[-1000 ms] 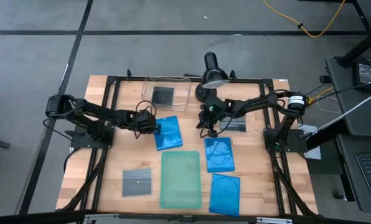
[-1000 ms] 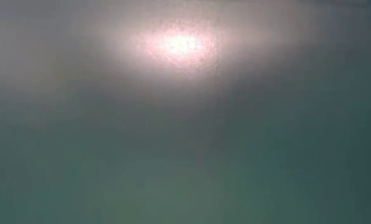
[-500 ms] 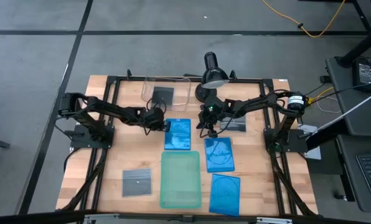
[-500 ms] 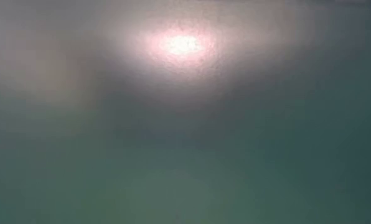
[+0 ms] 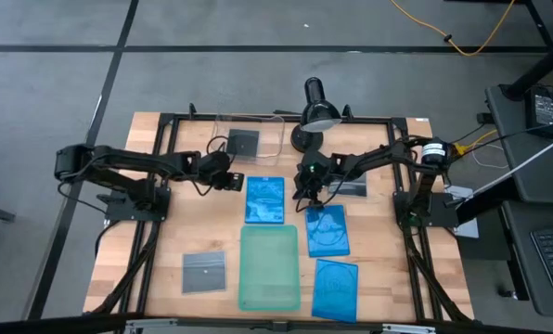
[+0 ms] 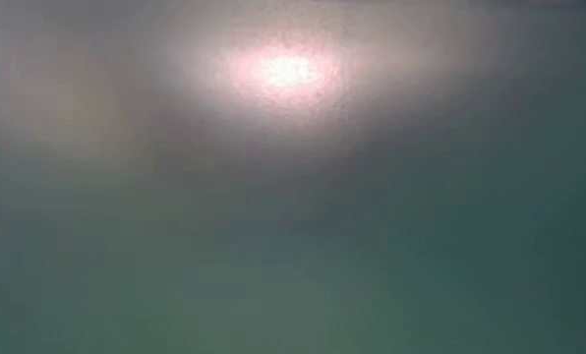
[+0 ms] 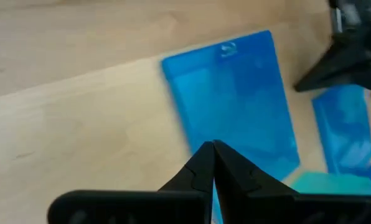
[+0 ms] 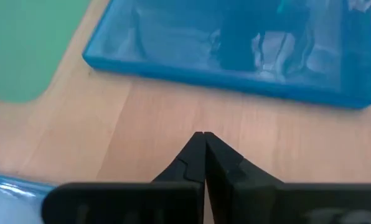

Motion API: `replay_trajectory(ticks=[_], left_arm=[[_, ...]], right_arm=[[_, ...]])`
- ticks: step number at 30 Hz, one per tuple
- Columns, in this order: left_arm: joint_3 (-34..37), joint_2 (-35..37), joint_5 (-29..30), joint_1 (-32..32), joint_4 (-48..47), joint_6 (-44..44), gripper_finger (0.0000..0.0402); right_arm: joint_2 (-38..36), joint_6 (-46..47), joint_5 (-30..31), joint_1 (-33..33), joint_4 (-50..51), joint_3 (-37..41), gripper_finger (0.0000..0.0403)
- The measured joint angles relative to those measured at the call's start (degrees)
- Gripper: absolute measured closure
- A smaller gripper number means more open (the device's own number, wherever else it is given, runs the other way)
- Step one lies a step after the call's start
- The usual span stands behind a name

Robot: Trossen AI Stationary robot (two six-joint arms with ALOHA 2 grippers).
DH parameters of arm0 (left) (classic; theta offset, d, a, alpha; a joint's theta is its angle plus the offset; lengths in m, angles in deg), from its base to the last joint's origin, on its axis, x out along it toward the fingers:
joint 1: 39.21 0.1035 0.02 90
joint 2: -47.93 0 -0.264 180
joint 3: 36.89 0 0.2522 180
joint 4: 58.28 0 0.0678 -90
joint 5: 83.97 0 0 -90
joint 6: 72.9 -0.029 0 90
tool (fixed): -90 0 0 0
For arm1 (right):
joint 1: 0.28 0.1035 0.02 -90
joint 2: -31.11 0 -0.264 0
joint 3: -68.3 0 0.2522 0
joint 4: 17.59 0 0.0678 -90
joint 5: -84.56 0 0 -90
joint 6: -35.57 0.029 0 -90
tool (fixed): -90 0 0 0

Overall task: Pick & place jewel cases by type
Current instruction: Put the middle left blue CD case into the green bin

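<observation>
Fingers (image 7: 212,163) pressed together; low view seemingly blocked by green tray (image 5: 270,266).

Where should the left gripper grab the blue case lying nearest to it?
The blue case lies flat on the table, so a top pinch likely won't work. Probably best to take its left long edge, the free side facing the left gripper, coming in low. The green tray crowds its near end. The fingers look shut; open them first.

Overhead cam, wrist cams close; low cam obscured.
</observation>
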Motion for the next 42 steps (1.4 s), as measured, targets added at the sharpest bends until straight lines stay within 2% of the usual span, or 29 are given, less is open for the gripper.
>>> replay_trajectory(ticks=[5,14,20,27,31,42], left_arm=[[0.0,-0.1,-2.2,0.0,0.7,-0.4,0.0378],[0.0,-2.5,-5.7,-0.1,1.7,1.0,0.027],[0.0,-7.5,-8.3,-0.1,6.0,1.8,0.0225],[0.0,-14.3,-11.1,-0.1,14.2,3.6,0.0215],[0.0,-17.0,-12.7,-0.4,14.2,3.6,0.0215],[-0.1,-19.8,-12.4,-1.6,15.2,4.3,0.0215]], right_arm=[[2.1,3.9,-0.1,1.0,-3.0,-0.1,0.0396],[3.0,6.6,-0.2,1.3,-4.7,-0.9,0.0398],[3.2,6.4,0.5,1.4,-4.0,-2.9,0.0395],[3.1,4.9,0.9,1.4,-1.9,-3.1,0.0394],[3.1,4.8,0.7,1.4,-0.9,-3.1,0.0394],[3.1,3.4,0.6,1.3,-0.8,-3.1,0.0393]])
